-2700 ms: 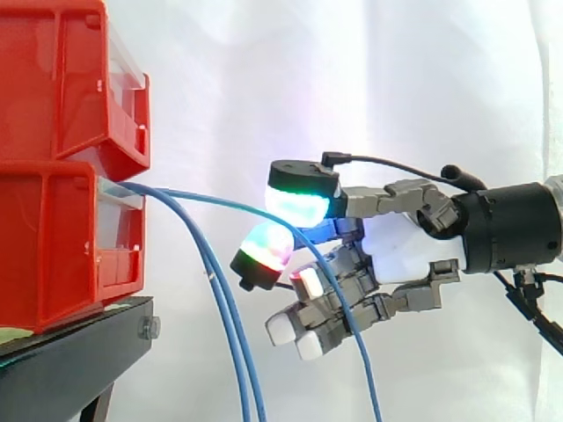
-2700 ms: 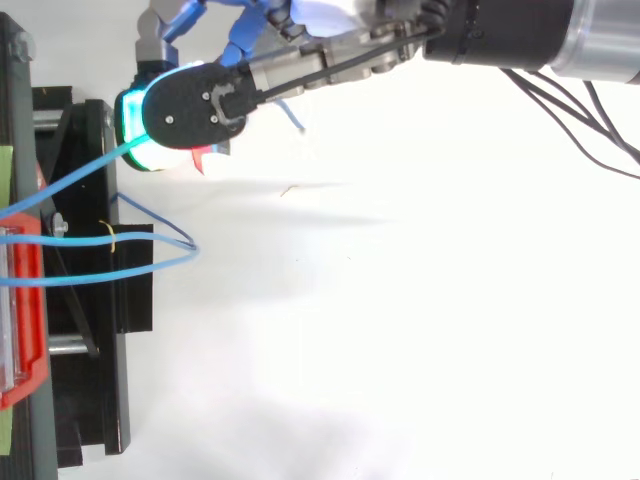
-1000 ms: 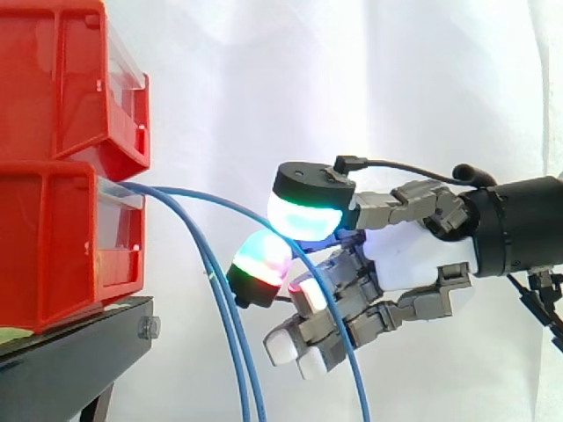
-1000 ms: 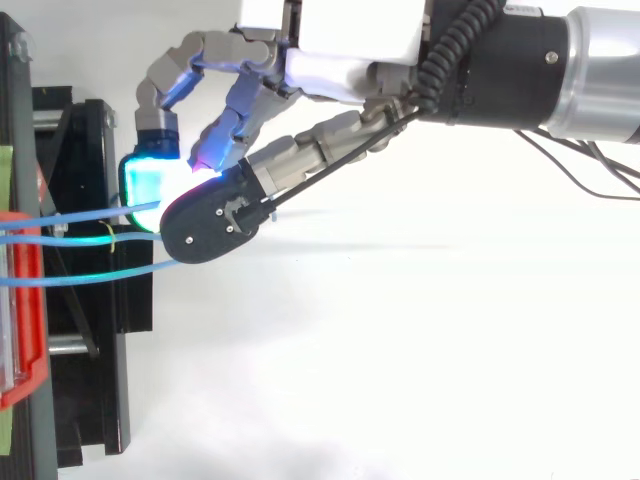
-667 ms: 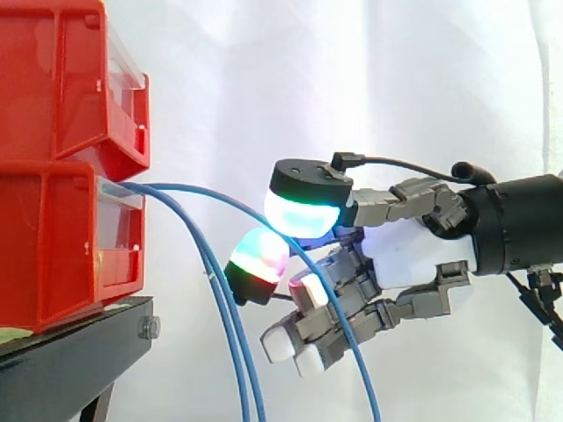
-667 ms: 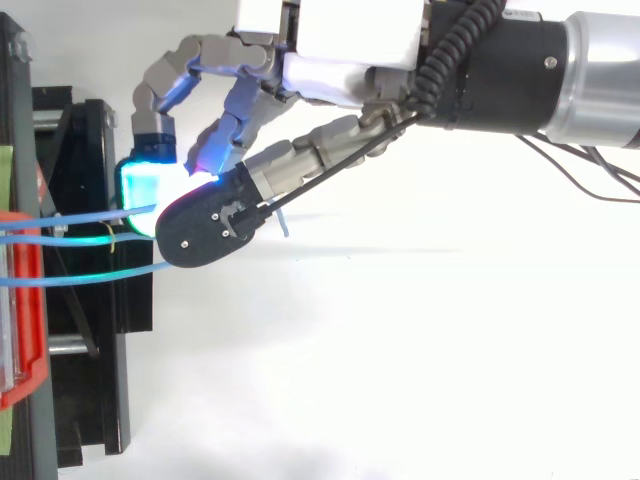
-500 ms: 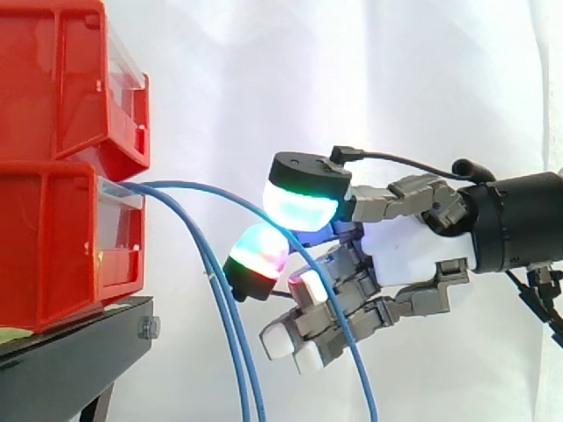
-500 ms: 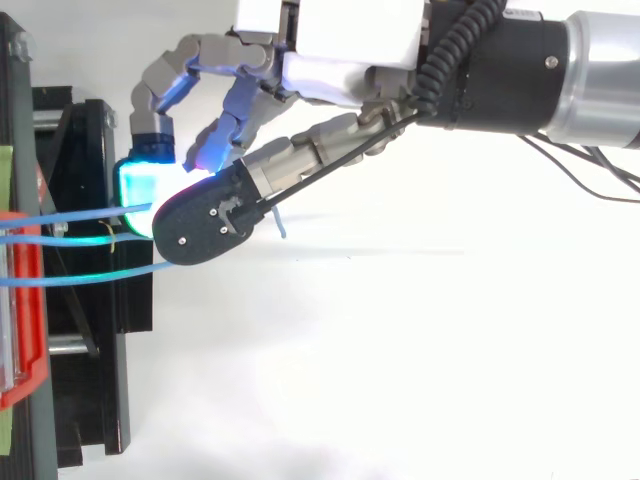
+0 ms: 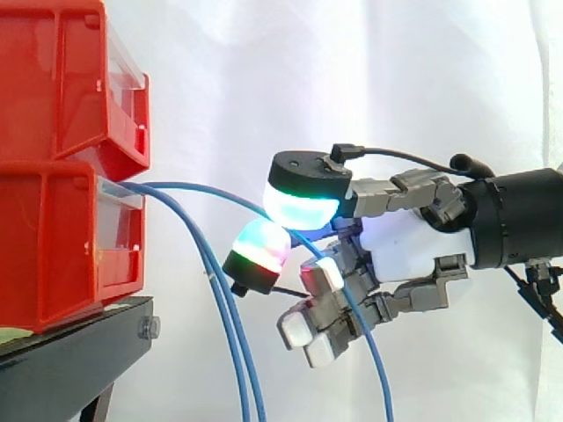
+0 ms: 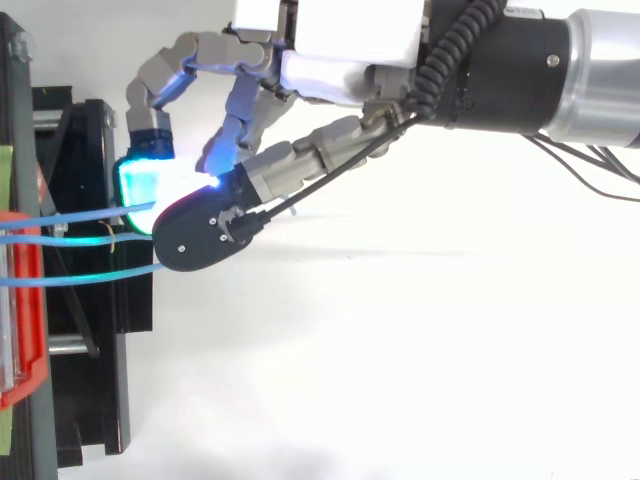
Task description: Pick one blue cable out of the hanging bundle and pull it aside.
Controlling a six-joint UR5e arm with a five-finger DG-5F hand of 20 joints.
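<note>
Side view: two red bins are stacked on a black stand at the left, before a white curtain. Blue cables come out of the lower bin's front. Two of them, the bundle, drop steeply together to the bottom edge. One cable arcs well away to the right of them and runs into the hand, which reaches in level from the right. The cable passes between an upper pad glowing cyan and green and a lower pad glowing green and red. From there it goes down past the other curled fingers and hangs to the bottom edge. The hand is closed round this cable, the two glowing pads close together on it.

Top view: the hand comes in from the upper right, its fingers bent toward the bin and stand at the left edge. Three blue lines run right from the bin. The uppermost meets a cyan pad. The lowest slips under the dark back of another fingertip. These two tips meet with a bright glow between them. From above I cannot tell which line is the held one, nor see the hanging lengths; the sideways spread of the cables shows here and not from the side.
</note>
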